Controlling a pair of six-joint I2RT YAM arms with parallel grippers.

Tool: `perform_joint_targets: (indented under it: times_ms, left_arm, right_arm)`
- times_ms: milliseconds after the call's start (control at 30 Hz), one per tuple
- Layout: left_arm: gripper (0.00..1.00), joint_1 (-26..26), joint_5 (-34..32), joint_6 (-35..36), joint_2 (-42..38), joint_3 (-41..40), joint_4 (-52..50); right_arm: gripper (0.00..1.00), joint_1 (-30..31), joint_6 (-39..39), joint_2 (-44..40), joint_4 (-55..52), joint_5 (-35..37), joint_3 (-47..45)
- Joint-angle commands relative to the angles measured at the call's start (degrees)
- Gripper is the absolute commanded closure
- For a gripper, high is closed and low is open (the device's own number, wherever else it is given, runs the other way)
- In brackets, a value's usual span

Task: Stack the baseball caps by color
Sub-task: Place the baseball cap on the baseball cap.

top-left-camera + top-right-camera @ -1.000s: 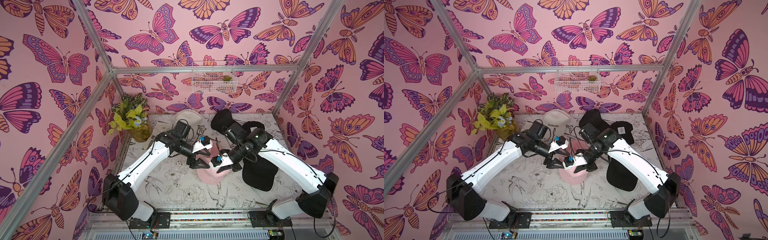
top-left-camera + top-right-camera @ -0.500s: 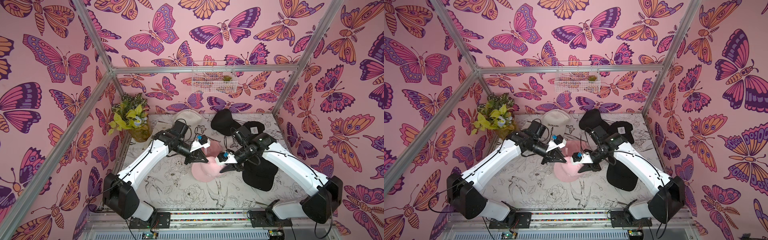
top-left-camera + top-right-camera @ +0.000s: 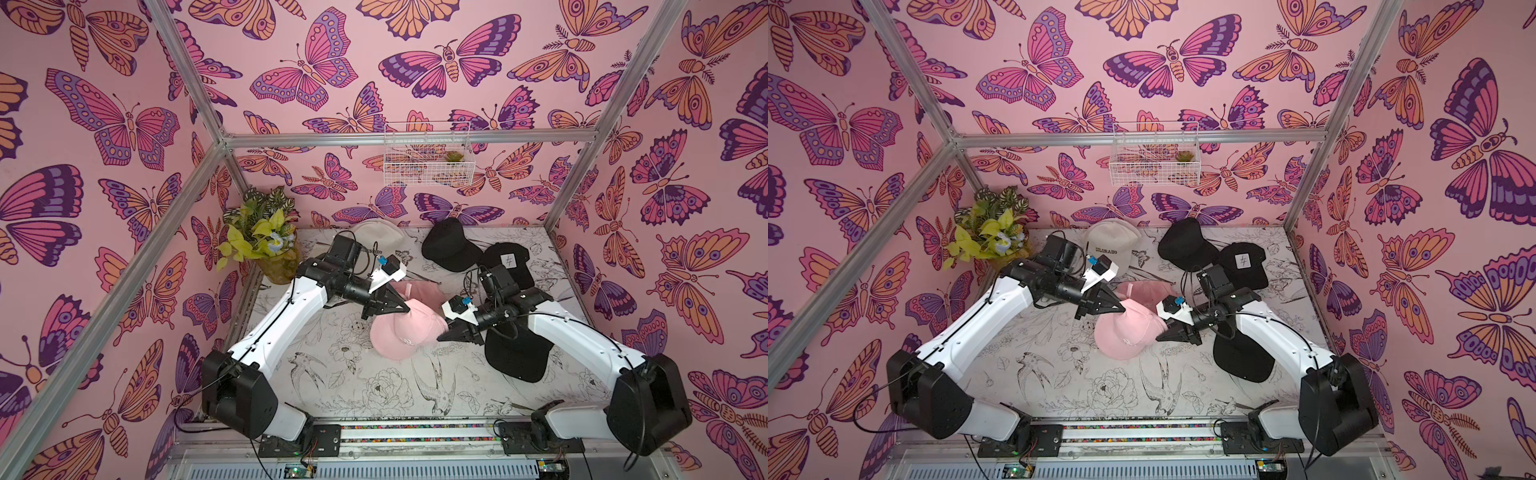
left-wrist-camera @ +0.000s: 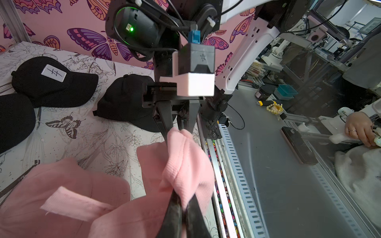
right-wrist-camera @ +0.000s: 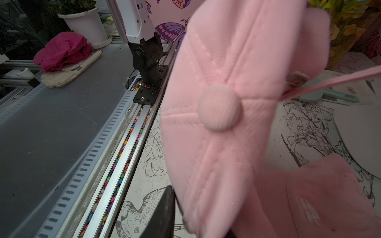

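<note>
A pink cap (image 3: 405, 336) (image 3: 1129, 332) hangs tilted just above the table's middle, between both grippers. My left gripper (image 3: 407, 309) (image 4: 183, 204) is shut on a fold of the cap's fabric (image 4: 185, 164). My right gripper (image 3: 440, 334) (image 4: 179, 128) is closing at the opposite edge. In the right wrist view the crown and its button (image 5: 218, 107) fill the frame; one finger (image 5: 162, 212) shows, the other is hidden. A second pink cap (image 3: 419, 291) lies just behind. Three black caps (image 3: 449, 245) (image 3: 509, 259) (image 3: 515, 353) lie on the right, and a cream cap (image 3: 1111, 241) at the back.
A potted plant (image 3: 262, 241) stands in the back left corner. A white wire basket (image 3: 426, 153) hangs on the back wall. A teal brush (image 5: 329, 95) lies on the table beyond the held cap. Aluminium frame posts edge the floral-printed table (image 3: 332, 374).
My left gripper has closed on the pink cap. The right arm has come down, and the cap now hangs between both grippers and sits more to the front.
</note>
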Motion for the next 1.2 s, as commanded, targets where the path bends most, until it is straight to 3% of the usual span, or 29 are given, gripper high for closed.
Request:
perform_joint_targets:
  times_ms: [0,100,200,233,400,533,600,800,1033,1167]
  left_arm:
    - [1.00,1.39,3.72,-1.16,-1.70,-1.11,1.47]
    - [1.00,2.21,4.08,-1.50,-1.38,-1.33,1.84]
    - [1.00,2.50,1.83,-4.11,-0.73,-1.93,4.41]
    - [1.00,2.50,-0.59,-6.81,-0.40,-2.64,7.19]
    - [1.00,2.63,-16.30,-25.66,2.15,-7.46,26.44]
    - [1.00,2.94,-19.34,-32.95,6.03,-6.60,31.26]
    - [1.00,3.10,-20.82,-35.53,8.29,-4.57,31.39]
    - [1.00,4.59,-21.73,-38.99,13.15,0.16,31.21]
    - [1.00,5.36,-20.01,-38.63,16.46,2.43,30.05]
    - [1.00,5.54,-20.45,-37.39,18.04,2.40,30.07]
  right_arm:
    - [0.78,-1.94,-2.12,1.97,-3.03,-5.51,1.27]
    - [0.83,-2.78,-6.37,3.64,-8.70,-6.25,3.31]
    - [0.94,-3.57,-7.48,4.65,-11.91,-6.61,5.38]
    - [1.00,-4.25,-4.99,4.84,-11.51,-6.35,6.52]
    - [1.00,-6.85,12.91,7.26,-9.03,1.12,13.96]
    - [1.00,-7.01,23.40,10.45,-5.89,13.60,18.35]
    - [1.00,-7.06,27.80,11.56,-5.08,16.39,20.67]
    - [1.00,-7.39,34.85,17.97,-5.74,18.09,26.44]
    - [1.00,-7.98,36.93,23.10,-7.43,16.48,29.45]
    - [1.00,-8.08,42.03,25.09,-4.05,20.01,29.63]
